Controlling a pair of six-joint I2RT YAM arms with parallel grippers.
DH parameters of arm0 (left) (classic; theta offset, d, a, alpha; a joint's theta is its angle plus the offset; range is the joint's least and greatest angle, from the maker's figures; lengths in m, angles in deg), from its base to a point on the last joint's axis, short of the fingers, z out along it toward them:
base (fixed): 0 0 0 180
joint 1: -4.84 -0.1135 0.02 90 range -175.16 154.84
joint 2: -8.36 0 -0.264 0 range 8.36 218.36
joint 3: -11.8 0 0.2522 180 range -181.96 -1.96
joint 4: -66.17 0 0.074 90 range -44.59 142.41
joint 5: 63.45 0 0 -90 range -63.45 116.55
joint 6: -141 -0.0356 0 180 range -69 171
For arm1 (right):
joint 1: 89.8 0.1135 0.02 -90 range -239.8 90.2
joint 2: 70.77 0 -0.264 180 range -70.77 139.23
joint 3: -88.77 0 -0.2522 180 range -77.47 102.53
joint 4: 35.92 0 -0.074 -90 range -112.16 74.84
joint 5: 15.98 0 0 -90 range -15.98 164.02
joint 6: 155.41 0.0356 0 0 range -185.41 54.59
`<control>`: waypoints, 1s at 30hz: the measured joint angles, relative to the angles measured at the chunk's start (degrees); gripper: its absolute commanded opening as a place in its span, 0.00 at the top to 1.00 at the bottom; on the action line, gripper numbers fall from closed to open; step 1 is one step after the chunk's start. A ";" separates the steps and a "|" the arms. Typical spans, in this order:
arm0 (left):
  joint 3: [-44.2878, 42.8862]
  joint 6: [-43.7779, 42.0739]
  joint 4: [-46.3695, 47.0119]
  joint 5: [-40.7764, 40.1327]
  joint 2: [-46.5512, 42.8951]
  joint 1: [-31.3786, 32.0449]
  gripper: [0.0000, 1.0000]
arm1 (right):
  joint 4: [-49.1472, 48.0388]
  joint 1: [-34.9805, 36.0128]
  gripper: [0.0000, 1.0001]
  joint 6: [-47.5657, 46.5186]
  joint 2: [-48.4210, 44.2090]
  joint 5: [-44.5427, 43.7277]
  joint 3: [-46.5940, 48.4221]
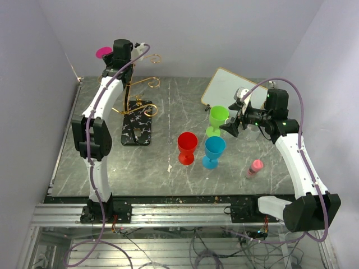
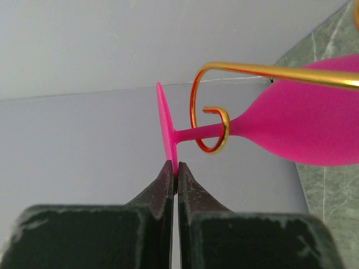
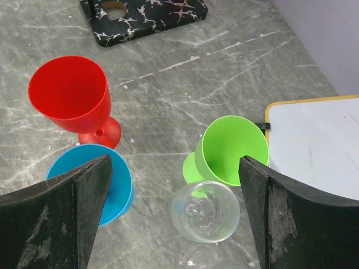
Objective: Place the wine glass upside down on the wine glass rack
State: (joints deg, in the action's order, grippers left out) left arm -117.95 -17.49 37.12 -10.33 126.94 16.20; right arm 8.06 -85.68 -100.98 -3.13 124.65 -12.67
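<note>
A pink wine glass (image 2: 303, 129) hangs upside down at the gold wine glass rack (image 1: 140, 88), which stands on a black base (image 1: 137, 126) with white marks. The glass's stem passes through a curled gold arm end (image 2: 212, 126). My left gripper (image 2: 175, 168) is shut on the rim of the glass's foot disc (image 2: 166, 131). In the top view that gripper (image 1: 116, 53) is high at the back left, with the pink foot (image 1: 102, 52) beside it. My right gripper (image 3: 174, 158) is open and empty above a clear glass (image 3: 205, 212).
Green (image 1: 217, 117), red (image 1: 187, 147) and blue (image 1: 213, 150) glasses stand upright mid-table by my right gripper (image 1: 233, 122). A white board (image 1: 230, 87) lies at the back right. A small pink bottle (image 1: 254, 168) stands near the right front.
</note>
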 measured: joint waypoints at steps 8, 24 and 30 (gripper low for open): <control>2.43 -0.04 -0.24 0.31 -3.06 1.53 0.93 | 0.00 0.00 0.05 -0.09 0.00 -0.02 -0.04; 2.43 0.83 -0.98 0.31 -3.17 2.38 0.85 | -0.02 -0.04 0.05 -0.35 0.00 -0.04 -0.33; 2.43 2.14 -1.95 0.48 -3.17 2.40 0.81 | -0.02 -0.04 0.05 -0.44 0.00 -0.04 -0.33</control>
State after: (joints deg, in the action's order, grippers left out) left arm -115.52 -15.35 35.17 -9.85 123.77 18.60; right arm 8.04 -85.72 -101.42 -3.13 124.61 -13.00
